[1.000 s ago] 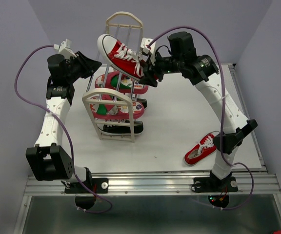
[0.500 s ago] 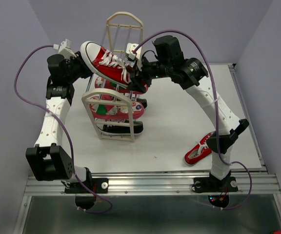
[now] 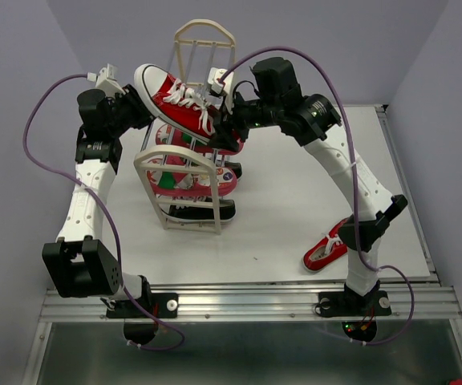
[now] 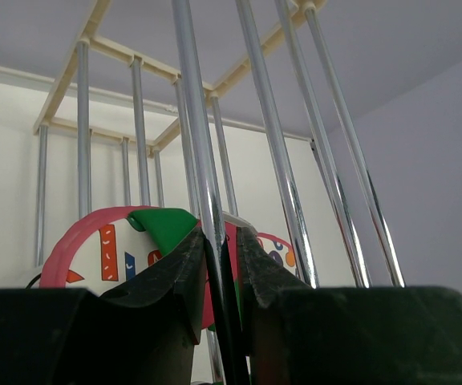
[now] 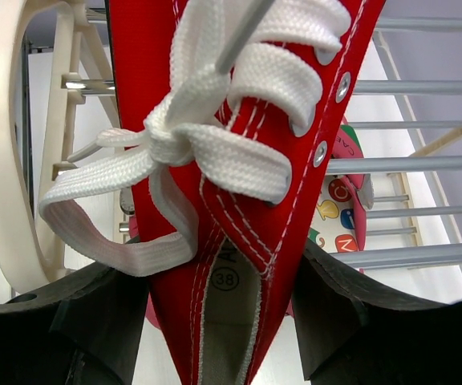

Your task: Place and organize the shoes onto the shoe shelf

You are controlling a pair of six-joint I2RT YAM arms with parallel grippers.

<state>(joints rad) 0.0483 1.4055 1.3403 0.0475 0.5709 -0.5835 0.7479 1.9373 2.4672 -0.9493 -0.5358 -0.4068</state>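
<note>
from above, the right gripper [image 3: 229,128] grasps a red sneaker [image 3: 181,103] by its heel end and holds it tilted, toe toward the left, just over the top of the shoe shelf [image 3: 179,164], probably to lay it across the free upper tier. lower tiers already carry the pink flip-flops [image 3: 203,183] and a black sneaker [image 3: 203,211]. a second red sneaker [image 3: 329,245] lies on the table [image 3: 295,192], well apart from the shelf and near the right arm's base, so the job looks mostly done but not finished. the left gripper [image 3: 147,116] sits against the shelf's left side. in the left wrist view its jaws are clenched on a thin metal rod [image 4: 207,200] of the shelf, likely bracing the light rack so it does not tip or slide; a flip-flop [image 4: 95,249] shows behind the rods. in the right wrist view the fingers [image 5: 95,321] press both sides of the sneaker [image 5: 239,160] around its opening, laces hanging loose, with the shelf's rods and cream end frame close behind it.
</note>
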